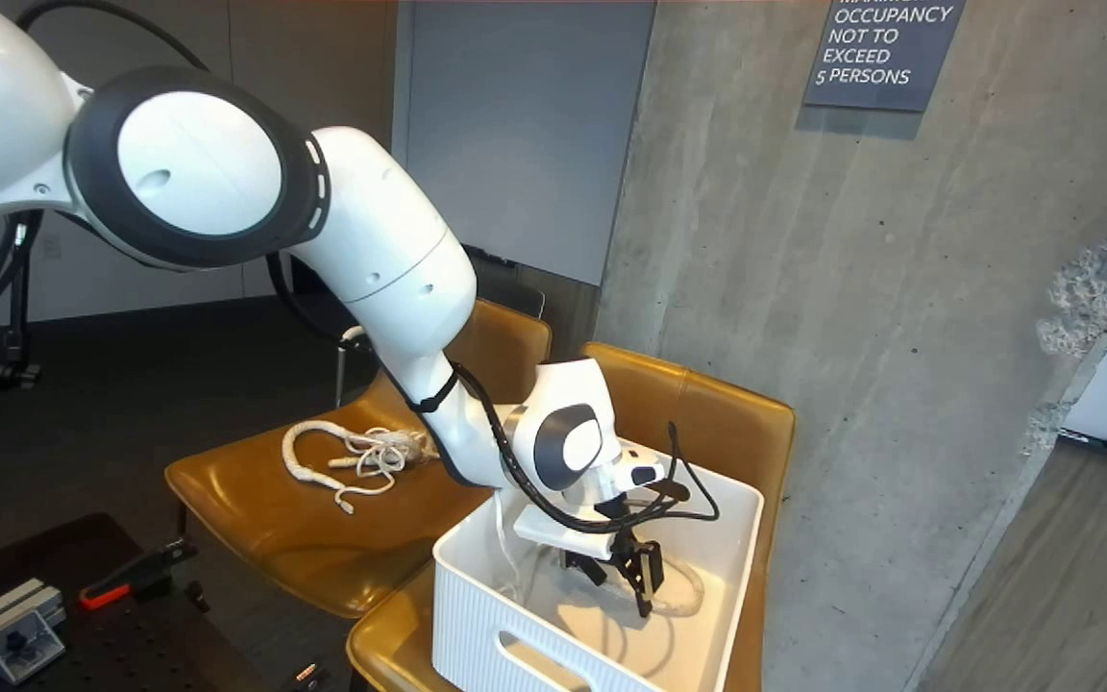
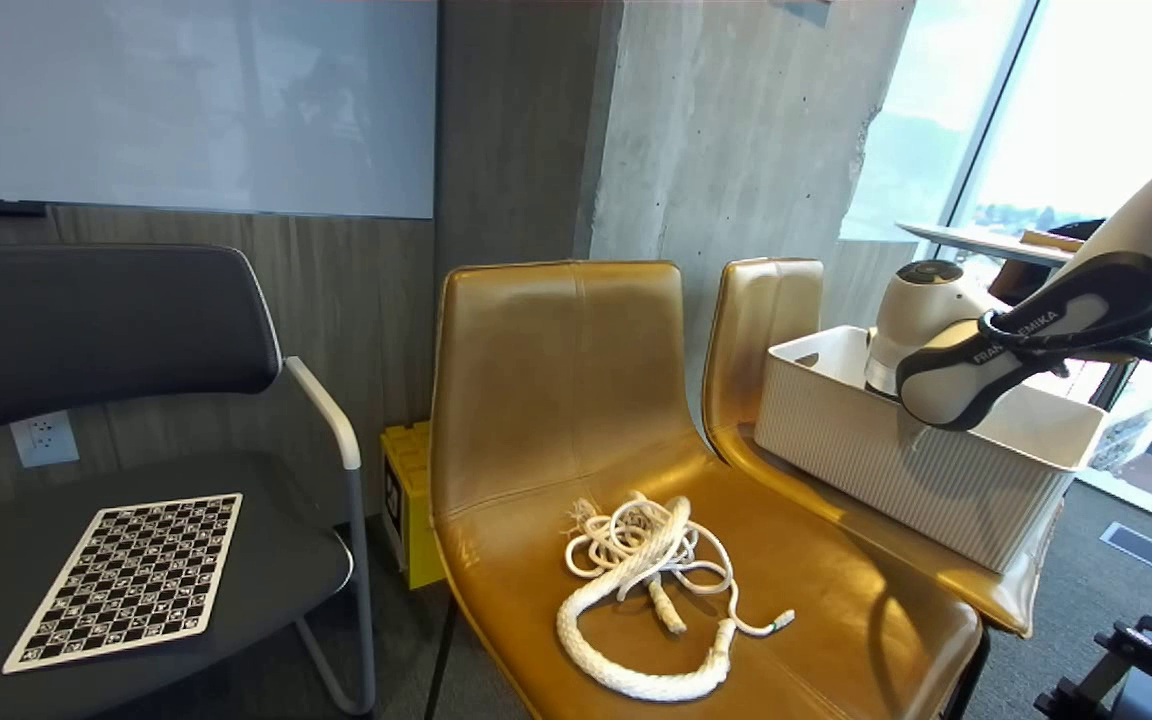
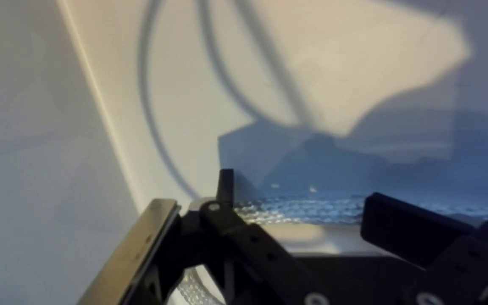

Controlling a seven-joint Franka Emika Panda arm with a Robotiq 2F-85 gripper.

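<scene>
Gripper: jaws spread, braided white rope lying across gap inside ribbed white bin; contact cannot be judged. Inner wall to one side; bin floor extends past rope; top open. Behind: tan chair back, concrete wall.

In the wrist view the black two-fingered gripper blocks part of the blurred, pale braided rope, and in an exterior view I lose the gripper behind the white ribbed plastic bin. An exterior view's top edge crops the slate-grey wall sign, and I can't read the tiny marks on the black-and-white checkered board.
</scene>
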